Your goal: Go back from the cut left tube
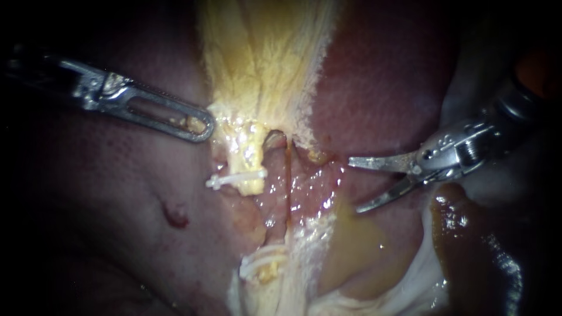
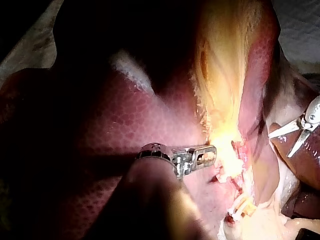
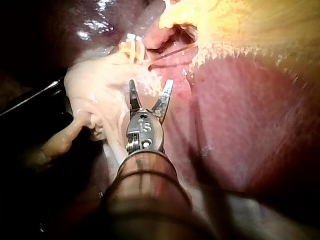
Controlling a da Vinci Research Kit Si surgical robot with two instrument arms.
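Note:
The left tube is cut. Its upper yellow stump (image 1: 250,167) carries a white clip (image 1: 234,178); its lower stump (image 1: 266,270) carries white clips (image 1: 260,258). Beside them a thin reddish tube (image 1: 288,193) runs whole. My right instrument (image 1: 355,185) has two curved blades standing open, to the right of both tubes and touching neither. In the right wrist view the blades (image 3: 150,89) are short of the clipped stump (image 3: 131,48). My left instrument (image 1: 202,124) has slotted jaws shut on the edge of the yellow gallbladder (image 1: 257,64), as the left wrist view (image 2: 207,155) also shows.
Dark red liver (image 1: 380,76) lies on both sides of the gallbladder, with a small red spot (image 1: 175,215) at the lower left. A pool of brown fluid (image 1: 468,234) and pale membrane (image 1: 410,281) lie below my right instrument.

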